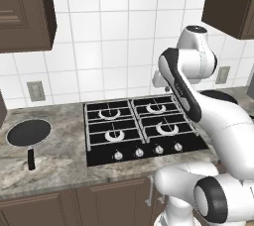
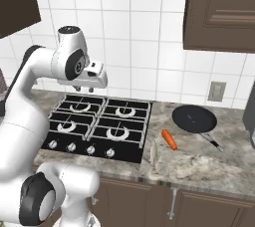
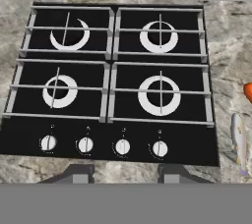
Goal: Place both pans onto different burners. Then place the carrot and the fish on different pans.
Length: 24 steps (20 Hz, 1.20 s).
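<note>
On the counter left of the cooktop [image 1: 144, 131], in the left base view, one pan [image 1: 28, 133] lies with its handle toward the front; it looks stiff and rather heavy, so the handle is the place to grip.

In the right base view, the second pan [image 2: 194, 119] sits right of the burners, with the carrot [image 2: 169, 139] and the pale fish [image 2: 154, 154] near it. The gripper [image 2: 85, 90] hangs empty above the burners.

In the hand view, the fingertips [image 3: 78, 174] stand partly apart. The fish [image 3: 239, 142] seems small, light and slippery.
</note>
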{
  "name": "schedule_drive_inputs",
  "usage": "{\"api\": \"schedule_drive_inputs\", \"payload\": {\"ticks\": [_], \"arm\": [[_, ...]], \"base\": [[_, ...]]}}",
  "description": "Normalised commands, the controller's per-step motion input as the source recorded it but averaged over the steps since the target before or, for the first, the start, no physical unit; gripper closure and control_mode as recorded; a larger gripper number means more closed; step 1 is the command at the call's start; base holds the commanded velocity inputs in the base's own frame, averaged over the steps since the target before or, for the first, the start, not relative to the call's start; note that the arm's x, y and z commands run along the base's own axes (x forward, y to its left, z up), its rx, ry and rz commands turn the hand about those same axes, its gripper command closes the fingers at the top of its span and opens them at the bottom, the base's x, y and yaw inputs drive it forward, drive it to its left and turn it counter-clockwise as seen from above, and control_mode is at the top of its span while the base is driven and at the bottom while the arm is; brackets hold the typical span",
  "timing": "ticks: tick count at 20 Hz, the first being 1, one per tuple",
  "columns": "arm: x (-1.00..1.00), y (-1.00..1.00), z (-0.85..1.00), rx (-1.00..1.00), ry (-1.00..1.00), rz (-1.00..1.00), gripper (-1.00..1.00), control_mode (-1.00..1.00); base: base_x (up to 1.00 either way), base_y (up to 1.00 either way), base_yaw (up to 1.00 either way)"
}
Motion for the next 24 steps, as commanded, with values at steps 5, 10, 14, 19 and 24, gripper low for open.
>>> {"api": "schedule_drive_inputs", "payload": {"ticks": [5,10,14,19,24], "arm": [[-0.06,0.0,0.0,0.0,0.0,0.0,-1.0,-1.0],[-0.31,0.0,0.0,0.0,0.0,0.0,-1.0,-1.0],[-0.35,0.05,0.0,0.0,-0.01,0.0,-1.0,-1.0],[-0.32,0.12,0.0,0.0,-0.02,0.0,-1.0,-1.0],[-0.22,0.35,0.0,0.0,-0.01,0.0,-1.0,-1.0]], "base": [[0.0,0.0,0.0],[0.0,0.0,0.0],[0.0,0.0,0.0],[0.0,0.0,0.0],[0.0,0.0,0.0]]}}
